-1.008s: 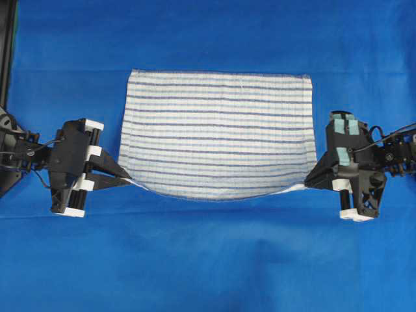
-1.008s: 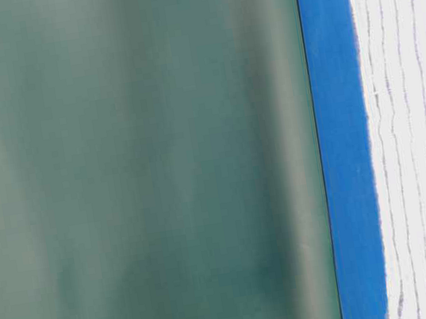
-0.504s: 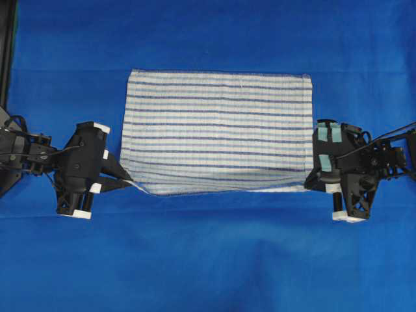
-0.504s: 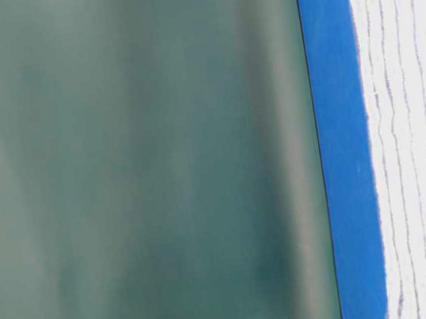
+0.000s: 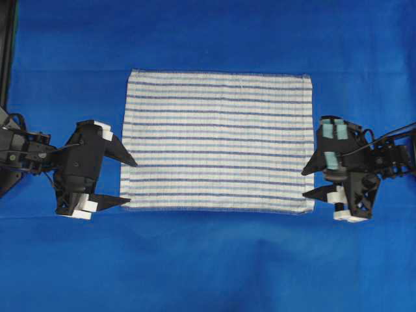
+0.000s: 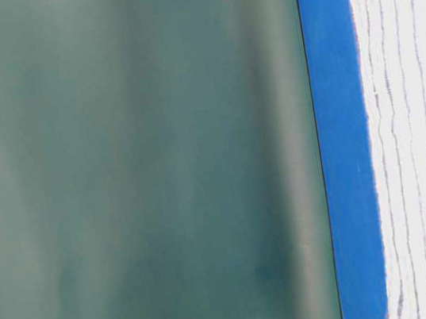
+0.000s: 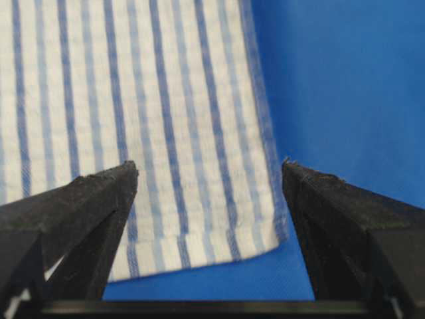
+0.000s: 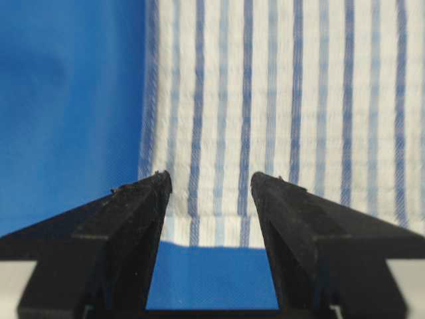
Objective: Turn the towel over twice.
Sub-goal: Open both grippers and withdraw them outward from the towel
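At the left edge of the blue counter (image 5: 208, 266) the left gripper (image 5: 127, 181) sits low beside the towel (image 5: 218, 141), its two black fingers (image 5: 122, 156) spread wide with nothing between them. One fingertip points at the towel's left hem partway up, the other lies just at the near left corner. From the left wrist camera the towel (image 7: 139, 126) corner shows lying flat on the blue cover between the parted fingers (image 7: 86, 199), touching neither. The towel itself lies spread out flat in the middle of the counter, a neat rectangle with its dark and pale blue stripes running across from side to side, hems straight. From table level the towel (image 6: 417, 129) is a flat white striped band on the blue surface. On the right, the right gripper (image 5: 311, 182) rests just beside the towel's near right corner, its jaws also apart and empty; the right wrist camera shows the towel (image 8: 285, 113) edge lying beyond the gap between the black fingers (image 8: 133, 219).
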`<state>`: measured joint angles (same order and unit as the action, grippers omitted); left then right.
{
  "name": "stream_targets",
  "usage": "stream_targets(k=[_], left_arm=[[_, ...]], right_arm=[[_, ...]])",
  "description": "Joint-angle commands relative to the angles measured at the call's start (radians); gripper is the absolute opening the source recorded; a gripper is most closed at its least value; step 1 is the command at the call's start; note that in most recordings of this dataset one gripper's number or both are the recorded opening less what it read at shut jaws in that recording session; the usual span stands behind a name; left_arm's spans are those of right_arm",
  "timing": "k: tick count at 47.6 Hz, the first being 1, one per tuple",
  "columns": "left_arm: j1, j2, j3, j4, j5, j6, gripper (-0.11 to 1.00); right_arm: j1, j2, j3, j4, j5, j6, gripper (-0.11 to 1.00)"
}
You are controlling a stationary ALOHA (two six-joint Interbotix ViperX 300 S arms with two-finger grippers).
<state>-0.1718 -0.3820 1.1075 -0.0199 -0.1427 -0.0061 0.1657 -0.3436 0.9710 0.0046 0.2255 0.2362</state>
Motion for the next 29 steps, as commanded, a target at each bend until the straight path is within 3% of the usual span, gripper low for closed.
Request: stream_targets(k=[1, 29], left_arm=[[0.011, -0.049, -0.025, 0.002, -0.002, 0.003, 0.81], [0.133, -0.434, 0.026, 0.0, -0.025, 0.003, 0.81]], right_arm=[[-0.002, -0.064, -0.02, -0.02, -0.012, -0.002, 0.58], [-0.129, -0.48, 0.032, -0.172, -0.072, -0.005, 0.58]])
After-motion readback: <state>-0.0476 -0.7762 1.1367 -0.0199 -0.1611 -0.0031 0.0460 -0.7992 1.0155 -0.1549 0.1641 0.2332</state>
